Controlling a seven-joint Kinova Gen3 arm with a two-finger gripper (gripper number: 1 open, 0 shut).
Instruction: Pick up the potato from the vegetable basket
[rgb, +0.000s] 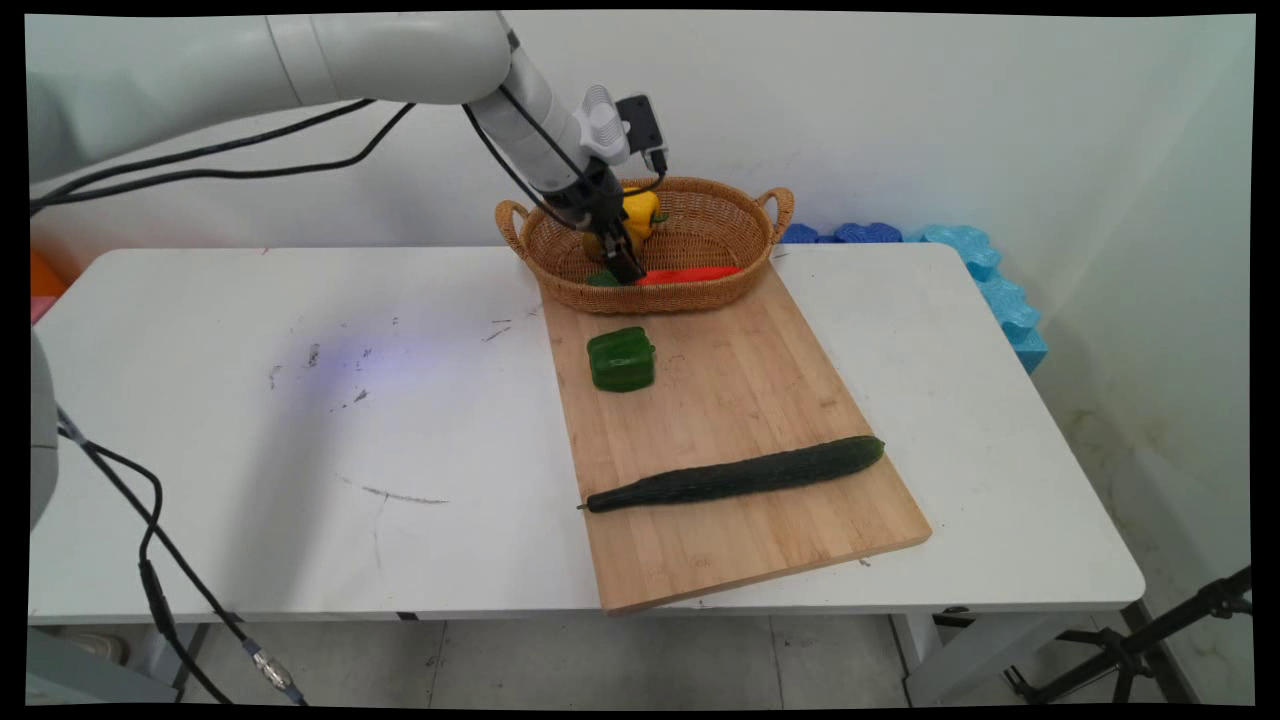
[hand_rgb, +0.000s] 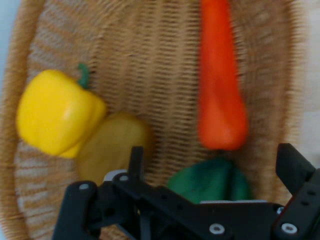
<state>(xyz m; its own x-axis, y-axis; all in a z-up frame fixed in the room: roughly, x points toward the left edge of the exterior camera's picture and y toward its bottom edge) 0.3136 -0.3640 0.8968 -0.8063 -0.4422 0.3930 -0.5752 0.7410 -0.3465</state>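
The hand is lowered into the basket near the top middle of the main view, and its fingers are spread open with nothing held. In the hand view, from left to right, a yellow pepper, a dull yellow lump, a green thing and a carrot are seen. The green thing is nearest, between the fingers. Lower on the board, a green pepper and a cucumber are laid.
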